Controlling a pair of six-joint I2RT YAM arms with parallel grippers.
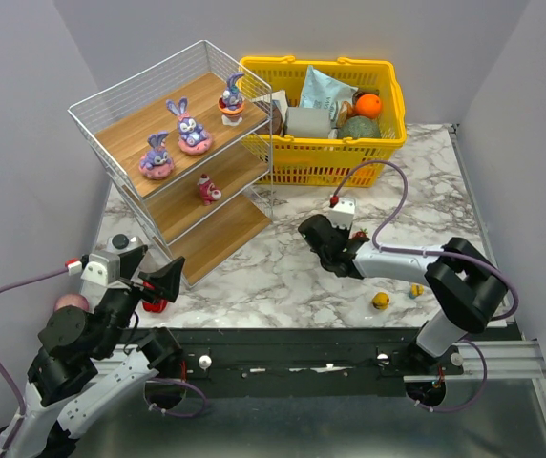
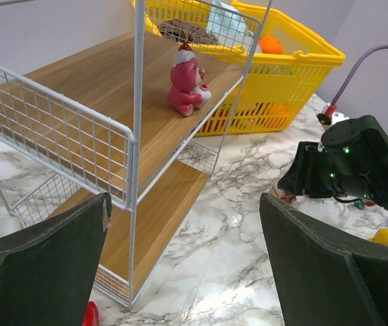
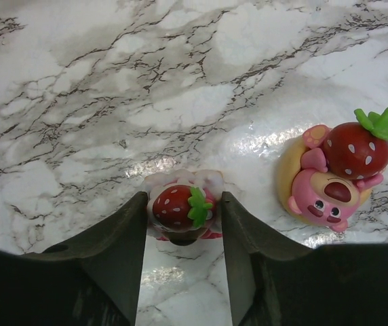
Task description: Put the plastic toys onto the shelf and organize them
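Right claw point(image 3: 184, 197) stands narrowed around a strawberry-topped figurine point(image 3: 178, 208) mid-worktop, its fingers close against both sides (whether they truly grip it, I cannot tell). A pink bear toy point(image 3: 330, 180) lies just beside. Left claw point(image 2: 184, 224) gapes wide near the shelf point(image 1: 240, 229) at the far-left corner, with three purple bunnies point(image 1: 189, 127) on its top tier.
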